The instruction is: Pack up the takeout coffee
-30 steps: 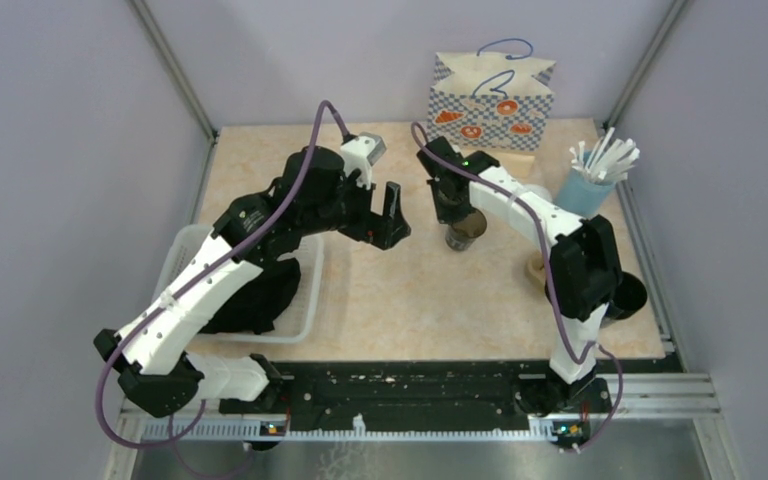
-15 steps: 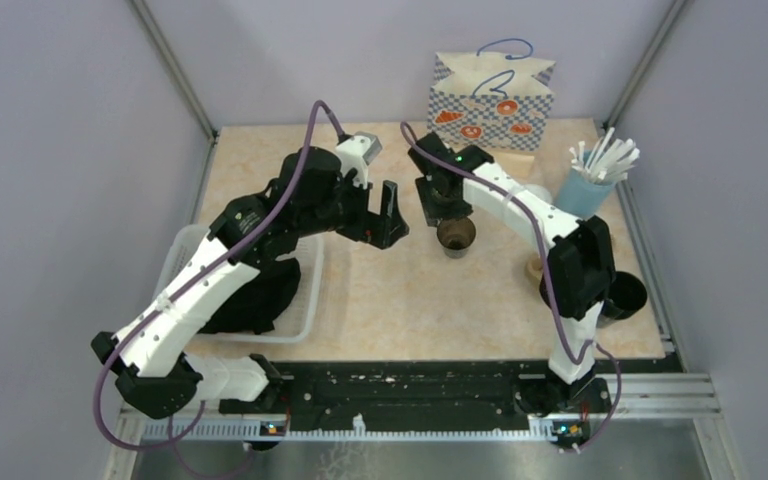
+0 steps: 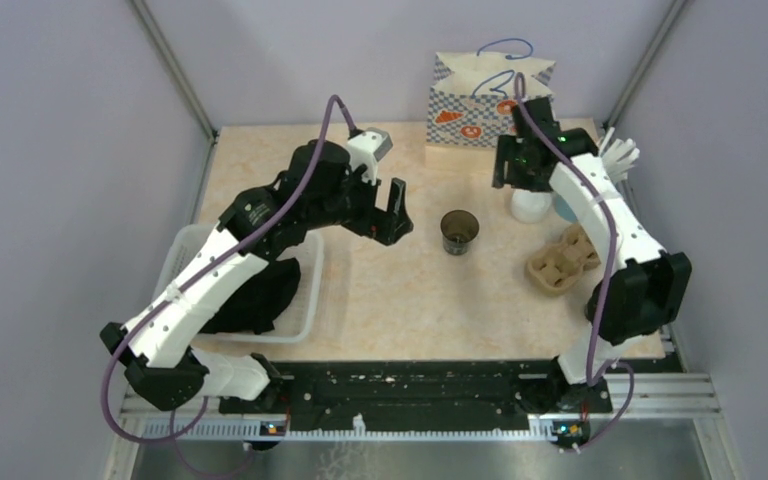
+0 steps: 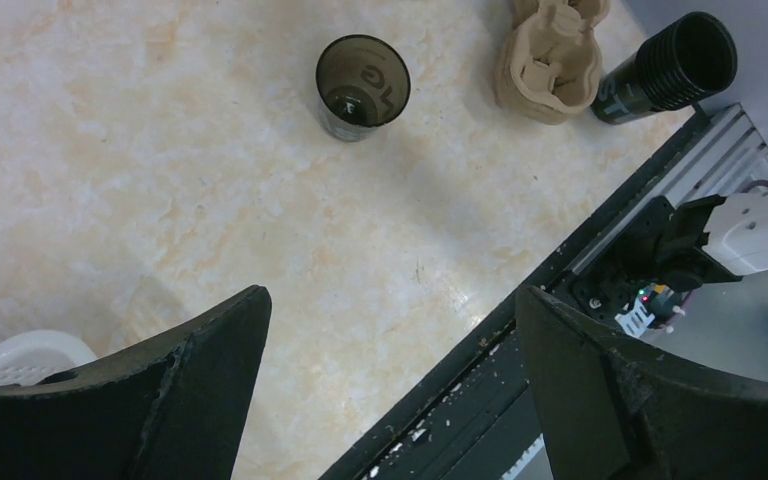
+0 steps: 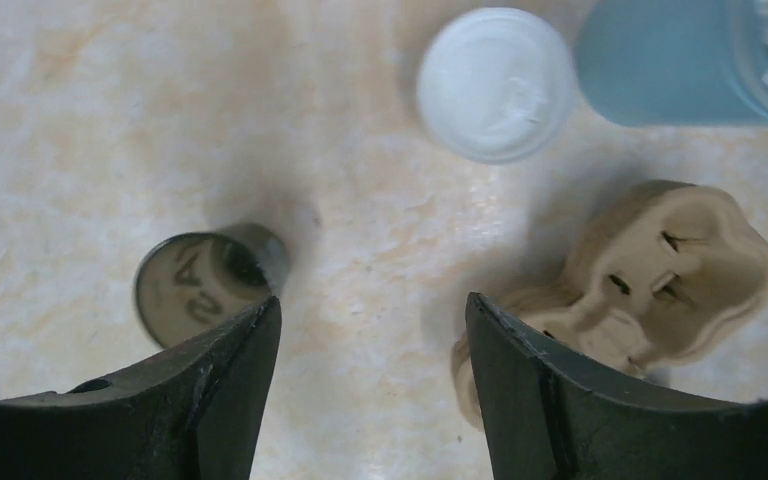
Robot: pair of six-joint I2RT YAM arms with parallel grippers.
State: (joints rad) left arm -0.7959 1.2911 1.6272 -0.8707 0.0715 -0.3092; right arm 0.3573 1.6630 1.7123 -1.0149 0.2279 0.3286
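Observation:
One takeout coffee cup (image 3: 459, 231) stands upright mid-table, dark grey with an open top and marks on its side; it also shows in the left wrist view (image 4: 362, 85) and the right wrist view (image 5: 205, 285). My right gripper (image 3: 516, 175) hangs open at the back right, above the table between the cup and a tan cardboard cup carrier (image 5: 680, 265), with nothing between its fingers (image 5: 370, 300). My left gripper (image 3: 393, 215) is wide open and empty, just left of the cup, its fingers over bare table (image 4: 392, 292).
A white round lid (image 3: 530, 205) lies under the right wrist. The patterned paper bag (image 3: 470, 110) stands at the back. A blue cup (image 5: 670, 60) holds straws. A stack of black cups is near the front rail. A white basket (image 3: 185, 245) holds dark cloth.
My right gripper opened and let go of the tilted cup, which now stands upright. The right arm then swung back and right, uncovering the carrier. The left arm barely moved.

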